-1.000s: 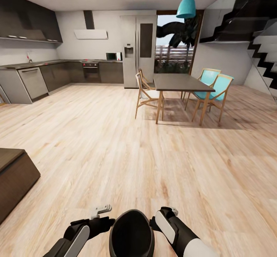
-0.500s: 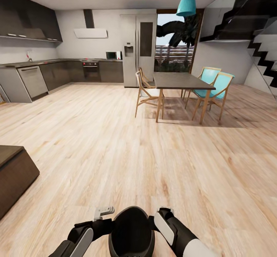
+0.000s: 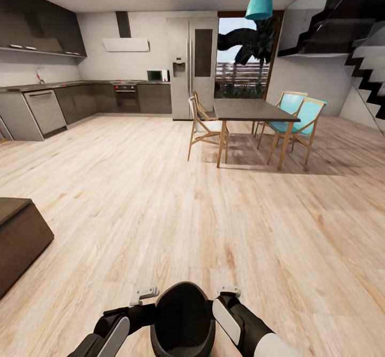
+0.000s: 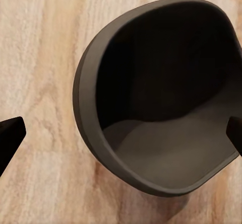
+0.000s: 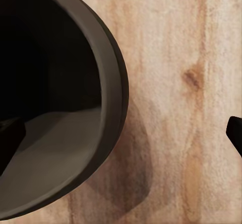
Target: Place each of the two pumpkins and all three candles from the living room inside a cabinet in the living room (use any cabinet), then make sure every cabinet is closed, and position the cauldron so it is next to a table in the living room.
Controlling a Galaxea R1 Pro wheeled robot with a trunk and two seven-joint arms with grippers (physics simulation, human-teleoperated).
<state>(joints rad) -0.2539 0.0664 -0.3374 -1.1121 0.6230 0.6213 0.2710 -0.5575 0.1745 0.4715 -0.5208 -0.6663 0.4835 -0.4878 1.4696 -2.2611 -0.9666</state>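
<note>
While the cauldron point(image 3: 183, 319) sits low centre between both wide-open, empty grippers, left gripper point(image 3: 140, 308) and right gripper point(image 3: 224, 302) flank it equally, table point(image 3: 251, 112) far ahead upper right.

Black cauldron point(image 3: 183, 319) upright, mouth open, empty, on wood floor.

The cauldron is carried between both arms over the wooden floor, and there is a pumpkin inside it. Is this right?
Not quite. The cauldron is empty: the left wrist view shows only its bare dark interior, no pumpkin. Nor is it carried: it stands between the left gripper and the right gripper, on the wooden floor.
</note>
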